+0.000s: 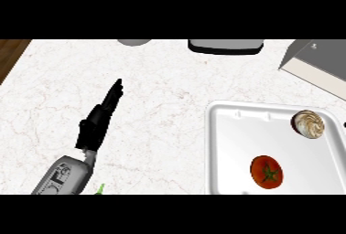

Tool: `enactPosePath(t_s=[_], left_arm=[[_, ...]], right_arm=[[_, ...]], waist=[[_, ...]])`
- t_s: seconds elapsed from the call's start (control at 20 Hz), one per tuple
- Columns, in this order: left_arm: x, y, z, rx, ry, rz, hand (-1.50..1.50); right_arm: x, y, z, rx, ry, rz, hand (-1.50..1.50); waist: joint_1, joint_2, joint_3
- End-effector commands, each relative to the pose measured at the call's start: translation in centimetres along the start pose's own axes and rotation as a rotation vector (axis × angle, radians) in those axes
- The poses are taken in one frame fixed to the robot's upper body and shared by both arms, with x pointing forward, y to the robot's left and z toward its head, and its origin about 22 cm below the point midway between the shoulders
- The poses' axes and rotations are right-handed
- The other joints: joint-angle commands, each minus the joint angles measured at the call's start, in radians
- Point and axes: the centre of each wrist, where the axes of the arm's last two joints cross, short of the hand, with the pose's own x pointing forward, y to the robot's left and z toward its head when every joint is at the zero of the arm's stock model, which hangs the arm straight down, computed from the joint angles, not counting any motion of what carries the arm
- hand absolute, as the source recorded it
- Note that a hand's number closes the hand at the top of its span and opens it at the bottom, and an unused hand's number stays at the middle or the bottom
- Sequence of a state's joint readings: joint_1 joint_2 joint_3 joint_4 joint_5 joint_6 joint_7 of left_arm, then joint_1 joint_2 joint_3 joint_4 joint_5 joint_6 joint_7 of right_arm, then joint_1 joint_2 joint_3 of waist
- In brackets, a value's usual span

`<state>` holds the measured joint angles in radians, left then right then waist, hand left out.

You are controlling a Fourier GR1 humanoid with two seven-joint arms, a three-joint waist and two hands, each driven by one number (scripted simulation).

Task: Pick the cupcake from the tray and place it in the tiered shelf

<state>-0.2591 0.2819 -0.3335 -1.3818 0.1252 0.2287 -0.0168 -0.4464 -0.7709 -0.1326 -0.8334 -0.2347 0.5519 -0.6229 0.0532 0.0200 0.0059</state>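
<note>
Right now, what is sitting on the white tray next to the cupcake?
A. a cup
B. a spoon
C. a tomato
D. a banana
C. A red tomato with a green stem lies on the white tray, nearer the view's lower edge than the cupcake in the tray's far right corner.

White tray (223,151) on marble counter (155,128)
</note>
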Motion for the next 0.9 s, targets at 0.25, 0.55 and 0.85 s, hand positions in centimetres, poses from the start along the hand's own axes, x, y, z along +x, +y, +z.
enactPosePath(t_s=[0.25,0.55,0.85], left_arm=[[0.4,2.1,-0.1,0.027,0.015,-0.007,0.00],[0.3,0.6,0.2,0.022,0.014,-0.005,0.00],[-0.6,2.1,0.6,0.051,0.031,0.002,0.00]], right_arm=[[3.7,-2.3,-2.3,0.314,-0.005,0.194,-1.50],[7.8,-1.8,-4.9,0.521,0.089,0.508,-1.50],[8.5,-0.2,-3.8,0.601,0.114,0.765,-1.50]], waist=[[-0.032,-0.015,-0.005],[-0.036,-0.016,-0.006],[-0.056,-0.021,-0.006]])
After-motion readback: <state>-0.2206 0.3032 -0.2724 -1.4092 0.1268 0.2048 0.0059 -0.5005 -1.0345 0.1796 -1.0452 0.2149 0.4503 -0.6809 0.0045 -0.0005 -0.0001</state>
